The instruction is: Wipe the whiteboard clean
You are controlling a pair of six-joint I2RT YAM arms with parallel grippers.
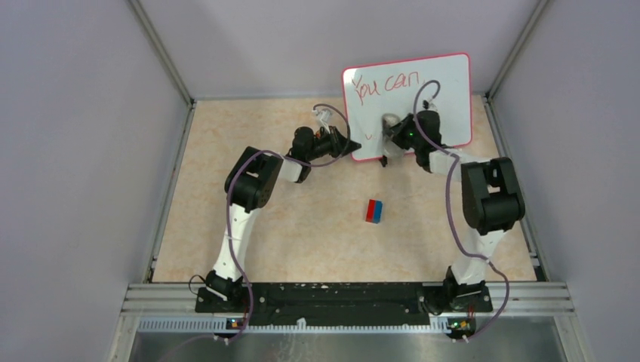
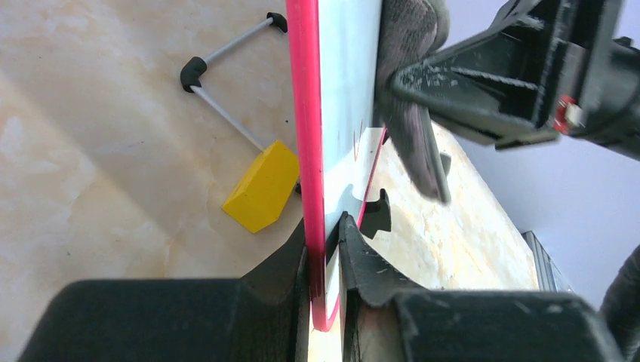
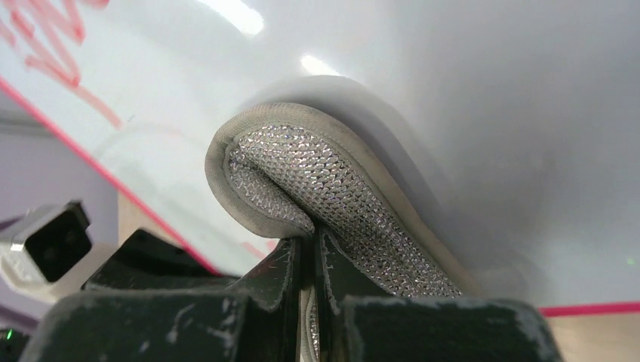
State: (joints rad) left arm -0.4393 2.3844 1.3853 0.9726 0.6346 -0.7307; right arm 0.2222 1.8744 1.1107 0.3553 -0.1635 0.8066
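left jaws clamped on whiteboard [image 1: 447, 84] edge | right jaws pinching grey cloth [image 3: 321, 177] | red writing [image 1: 382, 85]: "You can"

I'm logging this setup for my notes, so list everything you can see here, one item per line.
glossy white rectangular whiteboard with red-pink frame: one, white, standing at the table's far right
red handwriting: two patches, red, upper left and lower left of the board
grey mesh wiping cloth: one, grey, pressed against the board's face
red-and-blue block: one, red and blue, mid-table
yellow wedge: one, yellow, on the table behind the board
thin grey rod with black caps: one, grey, joined to the wedge
beige marbled table: one, beige, under everything
left fingers: two, black, shut on the board's frame
right fingers: two, black, shut on the cloth
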